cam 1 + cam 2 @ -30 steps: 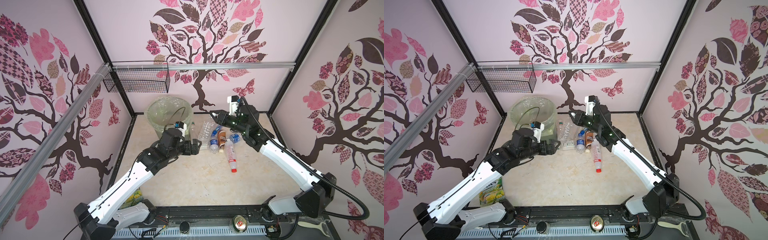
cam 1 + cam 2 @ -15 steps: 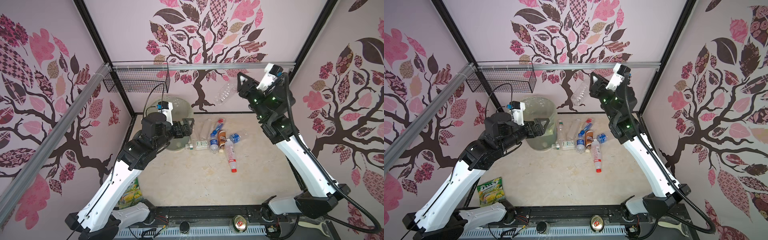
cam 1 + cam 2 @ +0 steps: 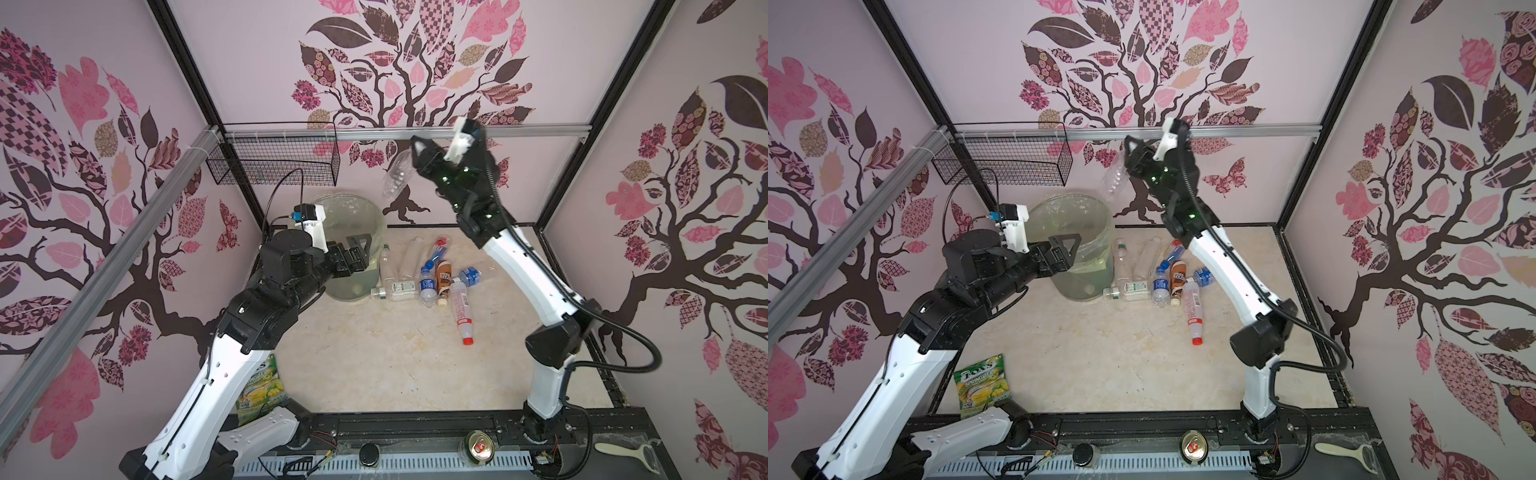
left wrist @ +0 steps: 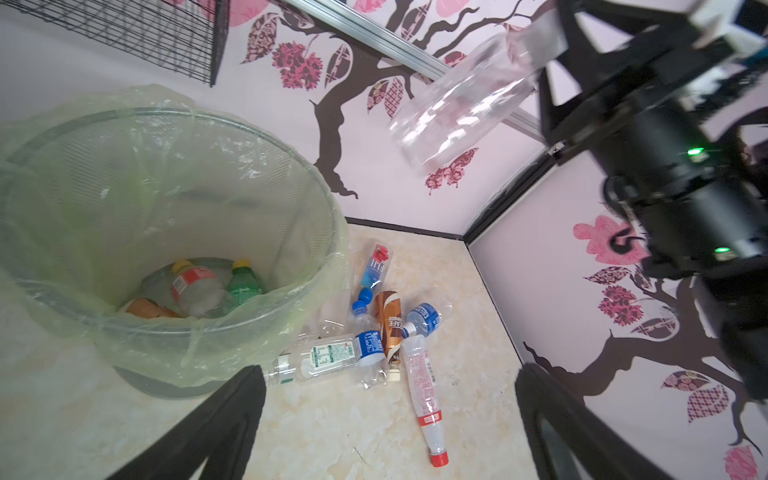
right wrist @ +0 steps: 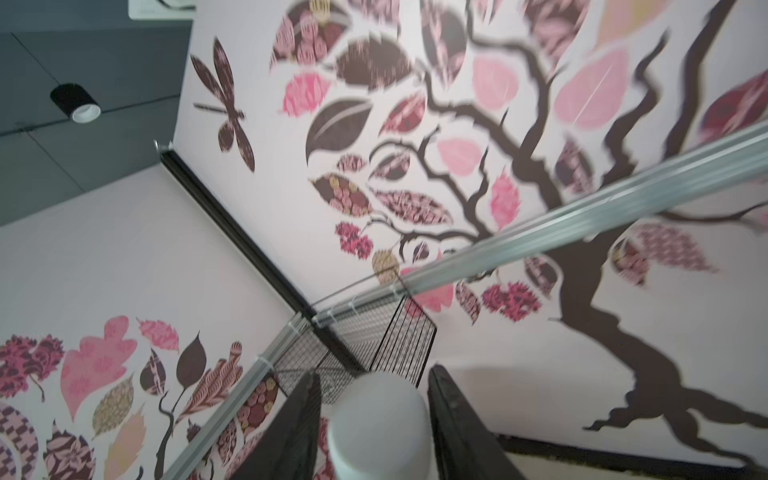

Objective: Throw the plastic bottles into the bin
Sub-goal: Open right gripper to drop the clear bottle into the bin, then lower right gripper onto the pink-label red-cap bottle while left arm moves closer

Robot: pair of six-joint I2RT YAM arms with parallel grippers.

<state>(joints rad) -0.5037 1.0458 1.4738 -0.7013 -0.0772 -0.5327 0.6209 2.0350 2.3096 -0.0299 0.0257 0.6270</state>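
One bin [image 3: 376, 224] stands at the back left of the counter [image 3: 374, 361], with the left gripper [image 3: 360, 251] in front of its wall. Eight plastic bottles [image 3: 426, 286] lie in a loose heap just to its right, among them one brown bottle [image 3: 444, 277] and one long red-capped bottle [image 3: 461, 309]. A ninth, a clear bottle [image 3: 397, 174], is high in the air, above and to the right of the bin's mouth, at the tip of the right gripper [image 3: 417, 151].

The left gripper [image 4: 388, 374] is spread wide with nothing in it. The right gripper [image 5: 372, 374] has its fingers [image 5: 453, 415] either side of the clear bottle's pale, blurred end [image 5: 378, 424]; whether they clasp it or have let go, I cannot tell.

Only the left wrist view looks down into the bin [image 4: 232, 187], where three more lie on the bottom: a red-labelled bottle [image 4: 195, 286], a green bottle [image 4: 241, 286], and an orange-brown bottle [image 4: 145, 308], half hidden. Only the top views show one can [image 3: 1192, 446], one green snack packet [image 3: 980, 384] and one peeler [image 3: 1343, 451], all at the front. The right wrist view takes in mainly wall, rail, the wire basket [image 5: 374, 345] and that bottle's end.
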